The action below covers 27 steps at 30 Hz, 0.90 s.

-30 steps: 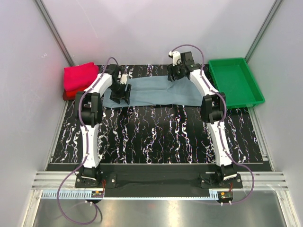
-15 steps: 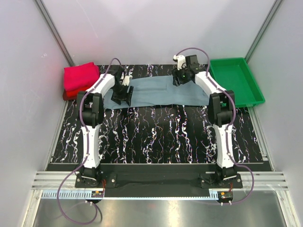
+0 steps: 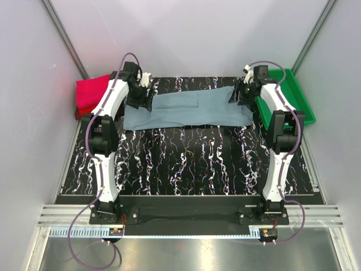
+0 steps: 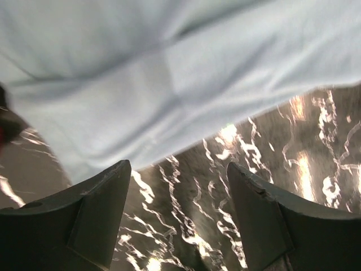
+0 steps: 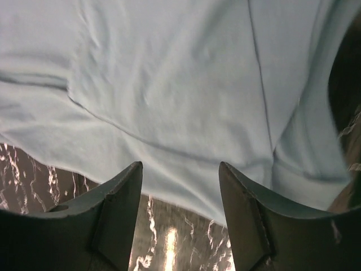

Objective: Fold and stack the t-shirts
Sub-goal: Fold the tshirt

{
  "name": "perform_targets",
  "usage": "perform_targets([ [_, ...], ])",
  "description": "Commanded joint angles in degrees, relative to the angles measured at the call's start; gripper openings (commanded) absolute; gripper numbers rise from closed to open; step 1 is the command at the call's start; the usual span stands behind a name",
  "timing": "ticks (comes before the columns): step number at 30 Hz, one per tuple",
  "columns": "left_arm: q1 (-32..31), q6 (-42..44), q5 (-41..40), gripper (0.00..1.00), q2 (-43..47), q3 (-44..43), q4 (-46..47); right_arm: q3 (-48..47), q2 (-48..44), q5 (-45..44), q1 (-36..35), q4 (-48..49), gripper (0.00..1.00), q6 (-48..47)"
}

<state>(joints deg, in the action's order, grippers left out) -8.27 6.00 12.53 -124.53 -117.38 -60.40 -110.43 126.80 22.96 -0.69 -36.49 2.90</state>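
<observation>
The limp, light grey-blue t-shirt lies as a long folded band near the far edge of the tabletop, with the left gripper and right gripper gaping empty over its two ends, where I judge the doubled edges are best pinched.

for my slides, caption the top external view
Open jaws poised at either end of a laid-out grey-blue t-shirt

The t-shirt is grey-blue, the folded shirts magenta-pink and red. The desk is black, white-veined; the tray green.
</observation>
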Motion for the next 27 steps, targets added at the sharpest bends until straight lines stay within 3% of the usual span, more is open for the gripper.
perform_targets([
  [1,1.06,1.29,-3.74,0.75,-2.82,-2.85,-0.68,3.11,-2.17,4.20,-0.80,-5.25,0.64,5.46],
  [7,4.14,0.50,-4.10,0.74,0.86,4.08,0.55,7.68,-6.38,1.82,0.34,-8.86,0.64,0.53],
  [16,10.99,0.42,-2.18,0.74,1.66,5.93,-0.42,12.70,-10.43,0.77,6.57,-8.68,0.63,-2.45],
  [27,11.88,0.33,1.88,0.72,1.05,10.77,-0.24,15.86,-9.39,0.33,8.69,-7.02,0.62,-5.88],
])
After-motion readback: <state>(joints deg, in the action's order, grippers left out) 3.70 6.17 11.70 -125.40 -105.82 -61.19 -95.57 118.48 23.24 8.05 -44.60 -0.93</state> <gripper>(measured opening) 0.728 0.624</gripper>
